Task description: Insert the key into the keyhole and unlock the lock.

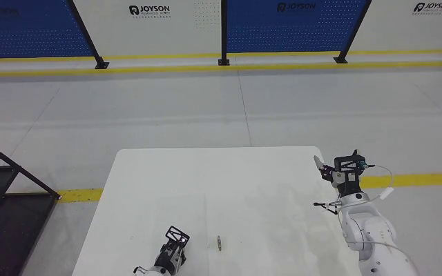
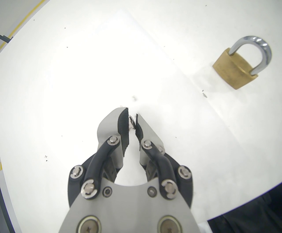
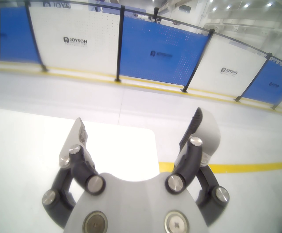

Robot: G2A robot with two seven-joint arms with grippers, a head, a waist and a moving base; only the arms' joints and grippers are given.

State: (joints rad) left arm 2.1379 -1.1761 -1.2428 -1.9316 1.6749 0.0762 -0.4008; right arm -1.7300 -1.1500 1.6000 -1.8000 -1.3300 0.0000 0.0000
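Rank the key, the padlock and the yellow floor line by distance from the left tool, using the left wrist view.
1. key: between the left tool's closing fingers.
2. padlock: lying on the table, ahead of the tool, untouched.
3. yellow floor line: on the floor beyond the table's edge.

The left gripper sits at the tabletop's six o'clock, the lock just beside it; the right gripper hangs at two o'clock.

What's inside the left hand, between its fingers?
A small shiny metal bit, probably the key, is between the left hand's closing fingers. The black pads cover most of it, so its shape is hidden.
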